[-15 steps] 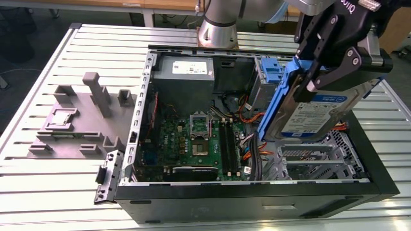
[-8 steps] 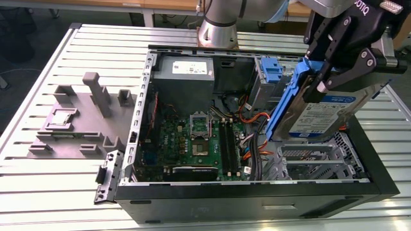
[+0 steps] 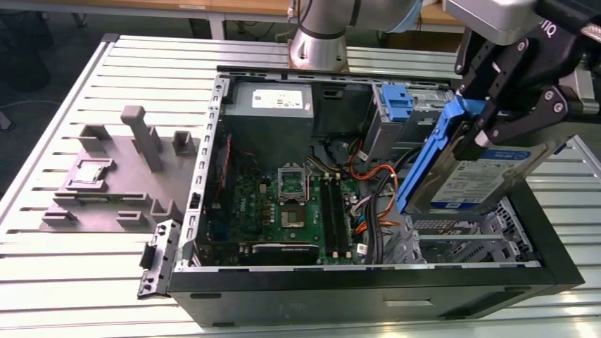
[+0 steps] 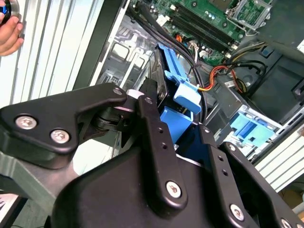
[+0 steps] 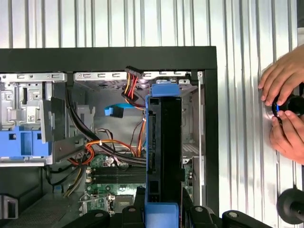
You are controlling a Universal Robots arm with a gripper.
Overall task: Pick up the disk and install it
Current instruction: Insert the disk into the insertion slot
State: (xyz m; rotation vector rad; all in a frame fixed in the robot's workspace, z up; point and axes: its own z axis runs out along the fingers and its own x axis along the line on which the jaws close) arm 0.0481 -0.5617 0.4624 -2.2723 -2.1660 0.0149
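The disk (image 3: 474,179), a silver-grey drive with a white-and-blue label and a blue bracket, hangs tilted above the open computer case (image 3: 376,292) on the exterior view's right. My gripper (image 3: 493,123) is shut on its upper end. Under it lies the metal drive bay (image 3: 460,236). In the first wrist view the disk (image 5: 164,147) appears edge-on over the case's inside, held by my gripper (image 5: 161,211). In the second wrist view the black fingers (image 4: 153,126) clamp the disk's blue bracket (image 4: 175,83).
A blue latch (image 3: 397,98) sits on a metal cage at the case's far side, a gap away from the grey power-supply box (image 3: 270,105). Orange and black cables (image 3: 376,186) run beside the motherboard (image 3: 281,204). A grey fixture (image 3: 112,176) lies on the slatted table. A person's hands (image 5: 285,99) work beside the case.
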